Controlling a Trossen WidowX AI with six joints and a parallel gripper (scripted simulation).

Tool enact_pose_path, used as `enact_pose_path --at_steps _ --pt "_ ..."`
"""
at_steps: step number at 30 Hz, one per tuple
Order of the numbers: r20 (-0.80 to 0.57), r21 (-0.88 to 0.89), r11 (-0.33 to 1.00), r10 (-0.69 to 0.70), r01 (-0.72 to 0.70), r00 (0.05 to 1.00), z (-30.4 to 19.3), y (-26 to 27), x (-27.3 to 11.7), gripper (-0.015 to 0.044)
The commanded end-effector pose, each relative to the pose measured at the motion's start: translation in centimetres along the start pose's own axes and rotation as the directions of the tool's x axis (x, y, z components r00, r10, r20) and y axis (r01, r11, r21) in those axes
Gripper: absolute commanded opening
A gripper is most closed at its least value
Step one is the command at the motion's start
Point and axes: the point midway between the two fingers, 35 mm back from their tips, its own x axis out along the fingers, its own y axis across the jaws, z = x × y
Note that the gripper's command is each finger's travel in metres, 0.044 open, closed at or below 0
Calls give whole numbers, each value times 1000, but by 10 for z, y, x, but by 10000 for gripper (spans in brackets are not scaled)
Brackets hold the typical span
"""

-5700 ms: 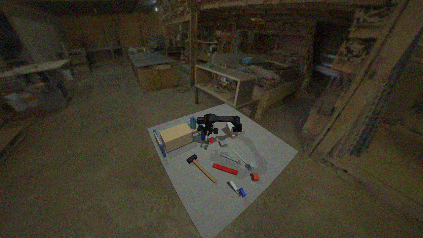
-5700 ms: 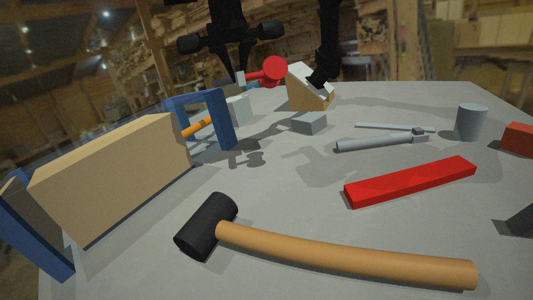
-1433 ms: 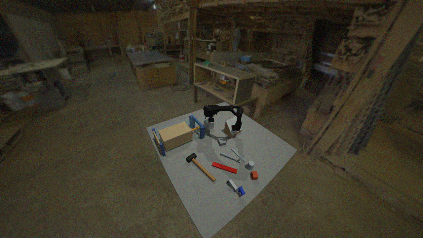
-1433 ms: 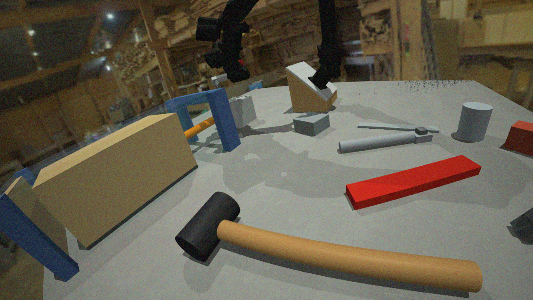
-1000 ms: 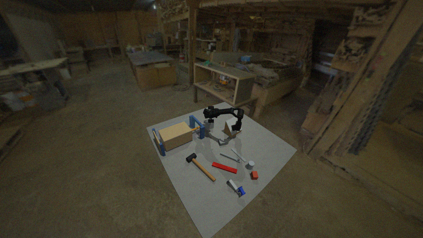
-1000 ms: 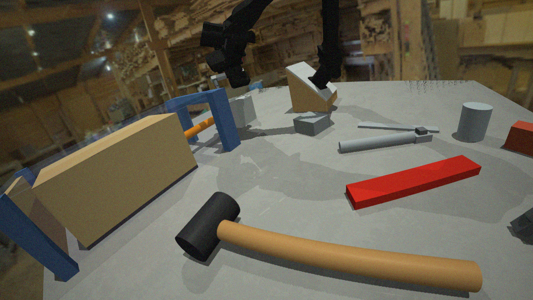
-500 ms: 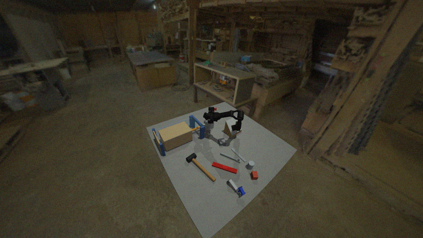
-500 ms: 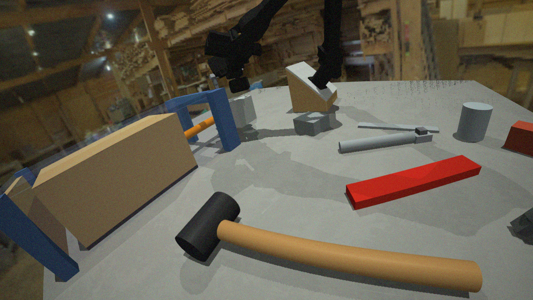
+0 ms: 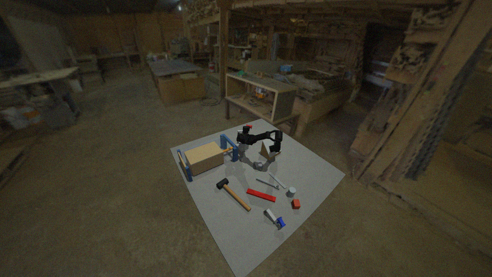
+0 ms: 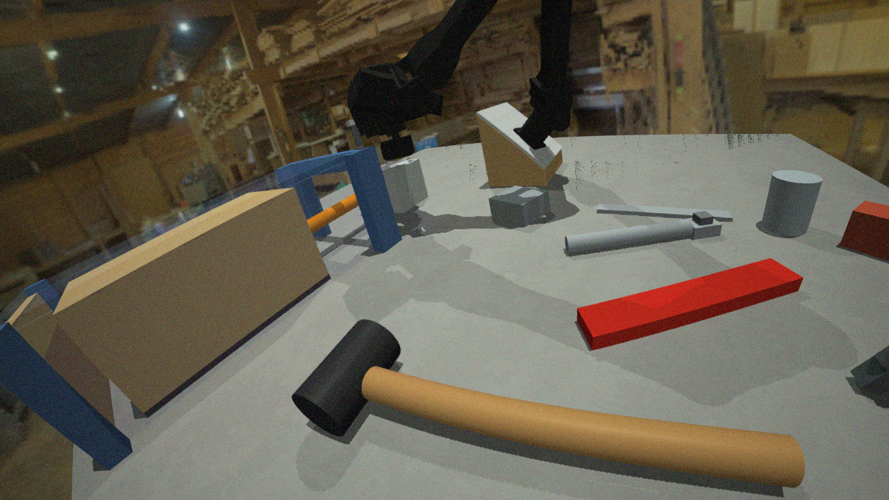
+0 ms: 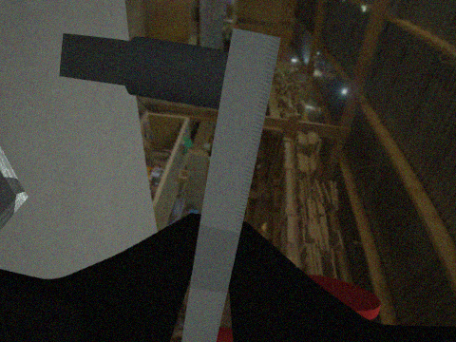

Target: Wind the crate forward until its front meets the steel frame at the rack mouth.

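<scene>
The crate [image 9: 205,157] [image 10: 198,298] sits flat in the clear-panelled cubby. An orange strap [image 9: 227,149] [image 10: 335,212] runs from its front through the blue steel frame [image 9: 235,154] [image 10: 374,202] towards the grey winch [image 10: 407,184]. A gap shows between crate and frame. My gripper [image 11: 217,228] is shut on the winch handle's flat grey bar [image 11: 242,119]. The handle's dark shaft and square key [image 11: 92,59] point left in the wrist view; its red knob [image 11: 349,294] [image 9: 249,126] is behind the fingers. The handle is tilted, above the winch and out of its hole. The hole is not visible.
A wedge block [image 9: 265,150] [image 10: 506,155] and a low grey block [image 9: 258,165] [image 10: 519,210] stand near the winch. A mallet [image 9: 237,197] [image 10: 559,423], a red bar [image 9: 260,195] [image 10: 690,304], a grey rod tool [image 10: 628,237] and a grey cylinder [image 9: 291,192] [image 10: 790,205] are farther off.
</scene>
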Motion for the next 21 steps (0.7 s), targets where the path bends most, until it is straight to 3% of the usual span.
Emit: enact_pose_path --at_steps 1,12,21 --pt "-5 1 1000 -30 31 1000 -1 0 1 0" --pt "-2 -4 1000 -17 17 1000 -3 3 -1 0" --pt "-3 -6 1000 -15 15 1000 -38 17 -16 0"
